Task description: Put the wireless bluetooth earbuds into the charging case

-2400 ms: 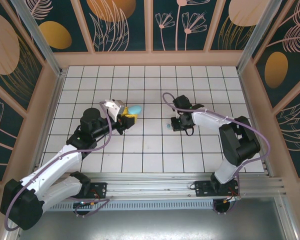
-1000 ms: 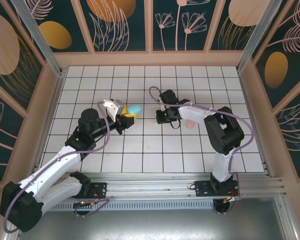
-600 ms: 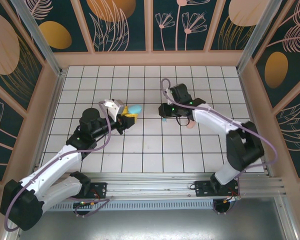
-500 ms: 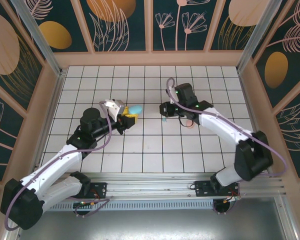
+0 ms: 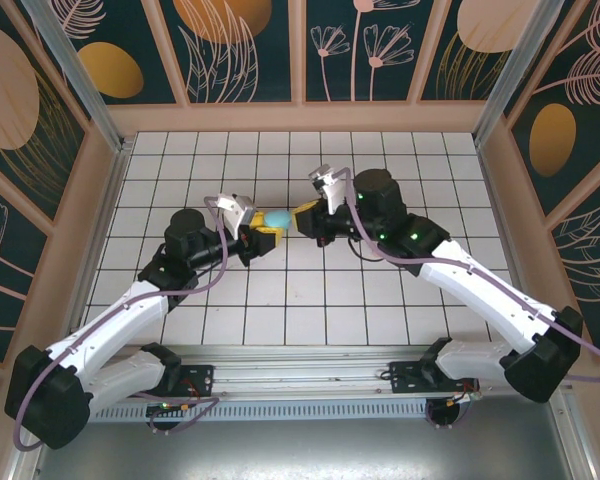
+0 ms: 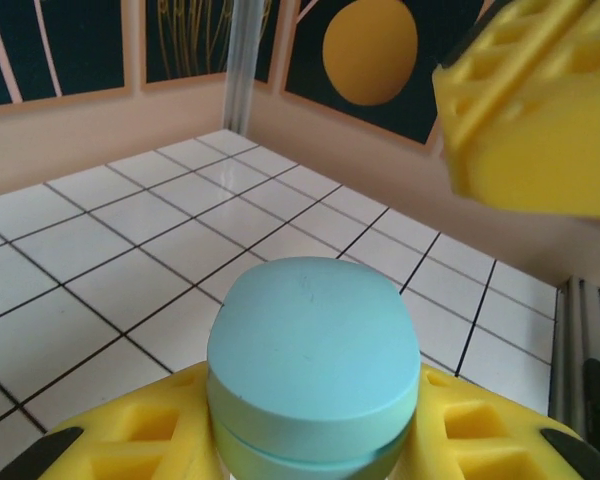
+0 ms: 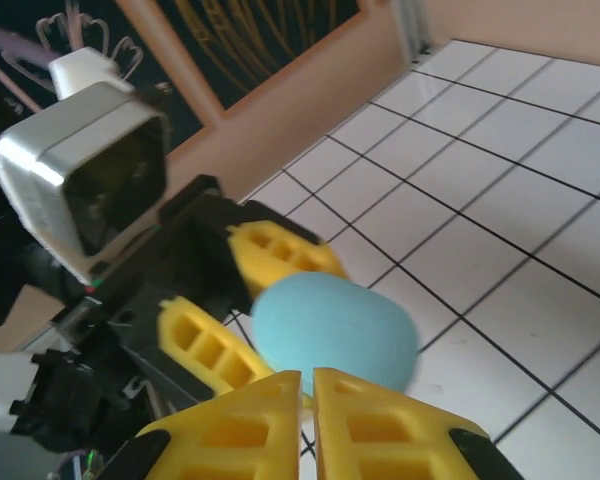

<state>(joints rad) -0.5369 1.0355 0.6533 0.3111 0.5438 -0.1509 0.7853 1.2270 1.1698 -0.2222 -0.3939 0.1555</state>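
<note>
- Teal charging case [image 5: 274, 217]: oval, lid closed, being held over the white tiled table [image 5: 310, 300], a little left of centre.
- Left gripper [image 5: 264, 228]: its yellow fingers [image 6: 130, 445] are clamping the case from both sides, low on its body, below the lid seam.
- Right gripper [image 5: 305, 217]: hovering just beside the case on its right and pointing at it. Its yellow fingertips [image 7: 370, 420] are pressing together, with only a hairline slit between them.
- Earbuds: whether one is being pinched in that slit cannot be told.
- Left wrist camera [image 7: 90, 170]: white box, riding above the left fingers and facing the right gripper.
</note>
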